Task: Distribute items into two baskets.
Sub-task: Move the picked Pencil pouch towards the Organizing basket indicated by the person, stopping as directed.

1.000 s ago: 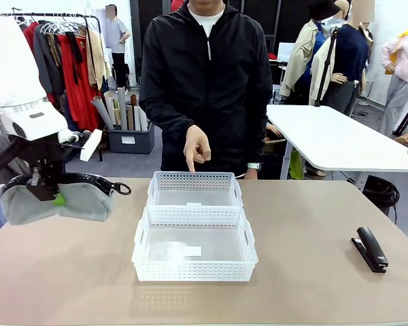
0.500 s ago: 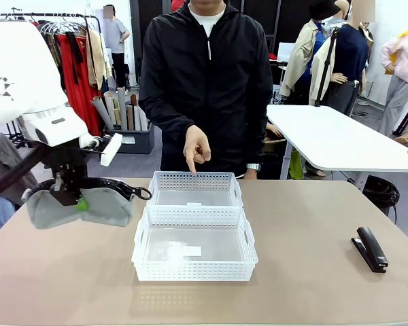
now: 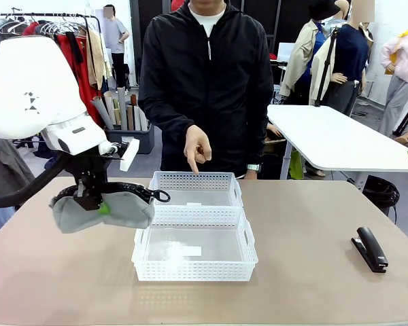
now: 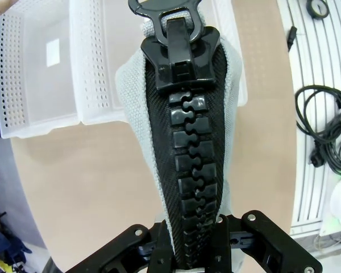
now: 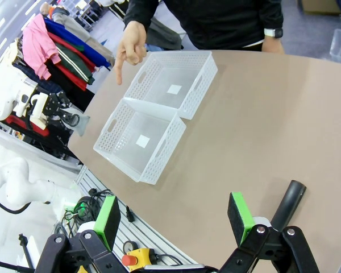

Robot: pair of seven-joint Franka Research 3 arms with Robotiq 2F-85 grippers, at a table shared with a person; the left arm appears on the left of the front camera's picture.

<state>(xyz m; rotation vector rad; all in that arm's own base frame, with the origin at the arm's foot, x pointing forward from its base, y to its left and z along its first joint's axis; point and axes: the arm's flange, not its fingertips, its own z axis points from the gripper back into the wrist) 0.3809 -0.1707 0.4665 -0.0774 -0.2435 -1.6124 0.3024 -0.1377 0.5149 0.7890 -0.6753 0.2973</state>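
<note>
My left gripper (image 3: 95,202) is shut on the top of the grey pouch (image 3: 122,212). The pouch hangs in the air just left of the two white baskets. In the left wrist view the pouch's black zipper (image 4: 184,142) runs up from between my fingers, over the table beside the baskets (image 4: 96,62). The near basket (image 3: 194,269) and far basket (image 3: 194,180) stand end to end at mid-table. The black stapler (image 3: 370,249) lies at the table's right. My right gripper (image 5: 173,219) is open above the table's edge with nothing between its pads. A black bar (image 5: 290,200) that looks like the stapler lies beside it.
A person in a black jacket stands across the table. One hand (image 3: 196,151) points a finger down at the far basket (image 5: 179,82). Bare tabletop (image 3: 313,224) lies between the baskets and the stapler. Cables and rails (image 5: 102,199) run below the table's near edge.
My left arm has carried the pouch to the right and slightly down, from the table's left edge to just beside the baskets. The person's pointing hand and the stapler have stayed put.
</note>
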